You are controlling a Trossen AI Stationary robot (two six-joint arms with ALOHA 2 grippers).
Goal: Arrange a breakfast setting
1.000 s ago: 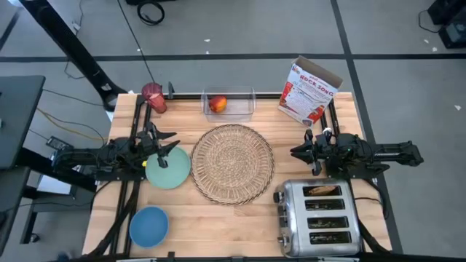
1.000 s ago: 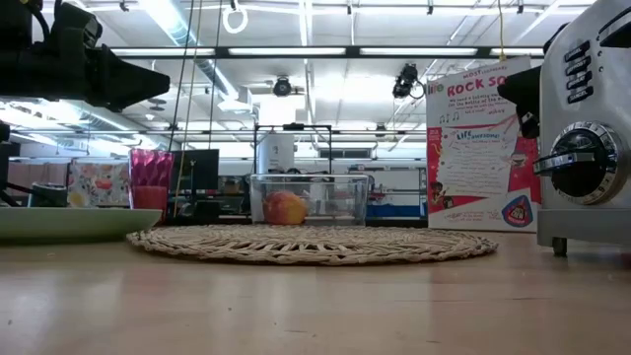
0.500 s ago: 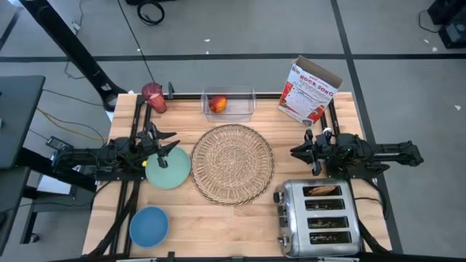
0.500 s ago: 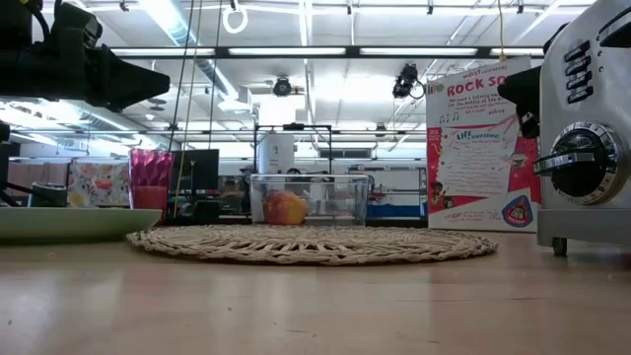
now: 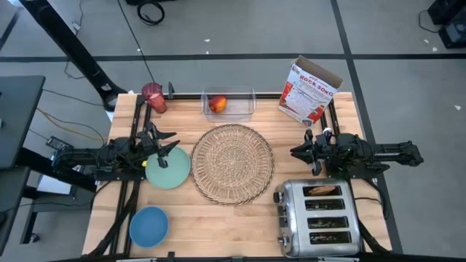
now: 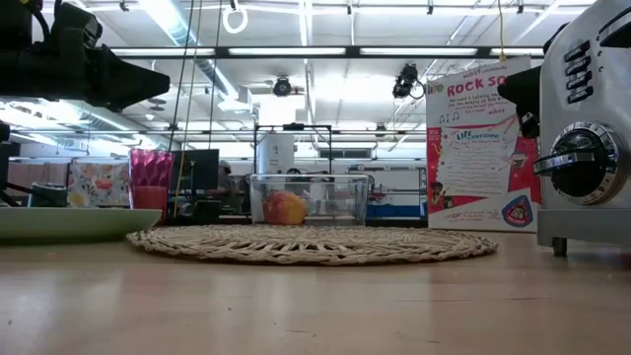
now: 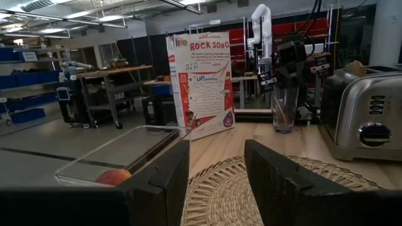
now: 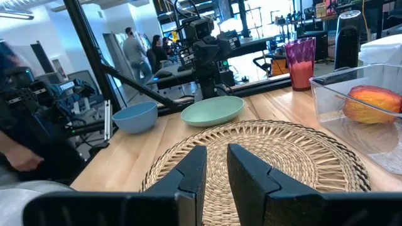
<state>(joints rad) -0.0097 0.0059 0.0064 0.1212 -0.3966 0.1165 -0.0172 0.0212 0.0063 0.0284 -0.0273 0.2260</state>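
Nearest the front edge of the light wooden table [image 5: 233,222], at the left corner in the high view, sits the round blue bowl [image 5: 149,225], and at the right corner stands the chrome toaster [image 5: 319,214] with a slice of toast [image 5: 322,190] lying in its rearmost slot. Further in, the round woven wicker placemat [image 5: 233,163] lies flat at the middle of the table. Just beside its left edge rests the round mint-green plate [image 5: 168,167], with nothing on it.

The left gripper [image 5: 169,144] hovers above the far left rim of this plate, and its two dark fingers [image 7: 160,179] are spread apart with nothing between them. The right gripper [image 5: 297,152] hangs near the right side of the placemat, behind the toaster; its fingers [image 8: 191,169] stand slightly apart and hold nothing.

Behind the placemat, close to the back edge, stands the clear rectangular plastic tub [image 5: 228,104], and the red-yellow apple [image 5: 218,104] lies inside it. At the back left corner stands the red translucent cup [image 5: 153,97], upright. At the back right corner stands the red and white cereal box [image 5: 309,92], upright with its top flap open. Beside the box, in the left wrist view, is a clear tumbler [image 7: 284,108] with something thin inside; I cannot tell what it is.
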